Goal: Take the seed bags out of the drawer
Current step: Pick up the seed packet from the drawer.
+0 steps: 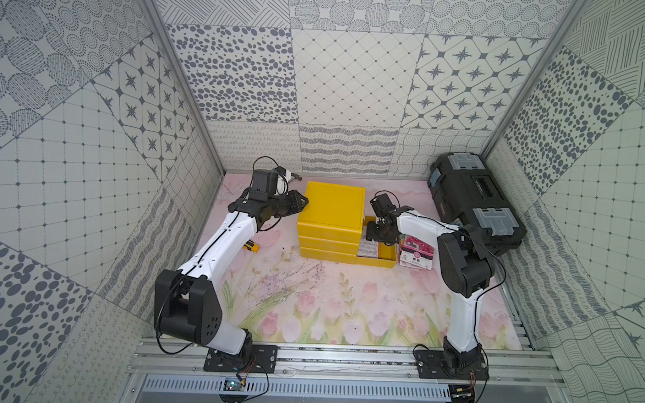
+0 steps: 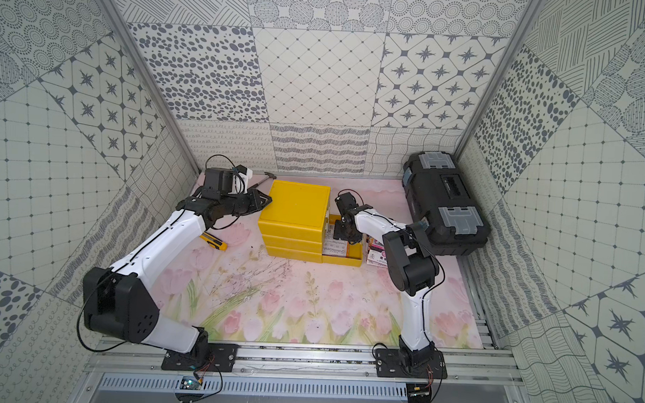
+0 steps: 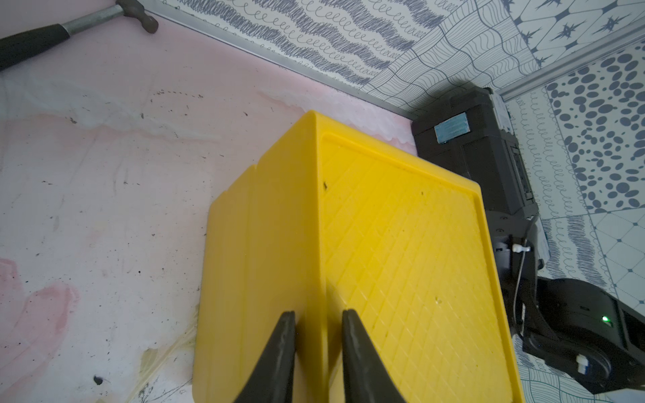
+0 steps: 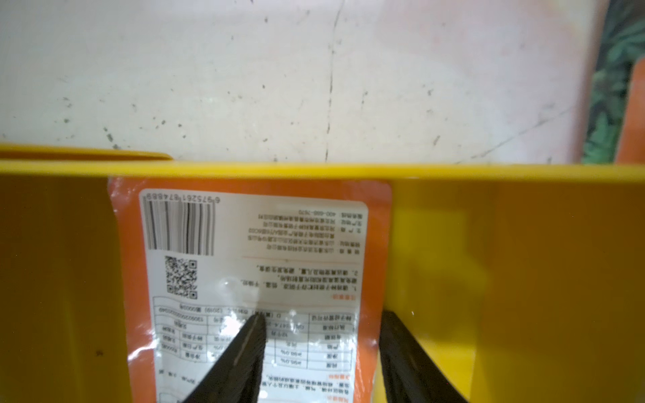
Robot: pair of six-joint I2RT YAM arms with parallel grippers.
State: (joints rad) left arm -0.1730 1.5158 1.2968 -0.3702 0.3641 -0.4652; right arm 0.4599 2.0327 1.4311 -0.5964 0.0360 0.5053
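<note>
1. Closest to us lies the flowered mat (image 1: 309, 312), scuffed with dark marks.
2. Farther in on the left, a yellow utility knife (image 1: 251, 246) rests on the mat, partly under the left arm.
3. On the right at about the same depth, we see loose seed bags (image 1: 417, 255) overlapping on the mat, just right of the open drawer (image 1: 379, 262).
4. That drawer is the lowest one of the yellow cabinet (image 1: 332, 206) and stands out to the right. One seed bag (image 4: 251, 279) lies flat inside it, white printed back up, against the near wall.
5. Above that bag the right gripper (image 4: 324, 315) points down with its jaws about half apart and clamped on nothing. One of its fingers (image 4: 244, 349) has its tip over the bag's white back. The other stands just past the orange border, on the side away from the cabinet. The border lies between them, and we cannot tell whether either tip presses down.
6. At the cabinet's upper left edge the left gripper (image 3: 316, 315) is narrow, pinching that edge between side face and top.
7. Farthest off, a hammer (image 3: 69, 28) lies at the back wall on the left, and a black toolbox (image 1: 476, 204) sits in the far right corner.
</note>
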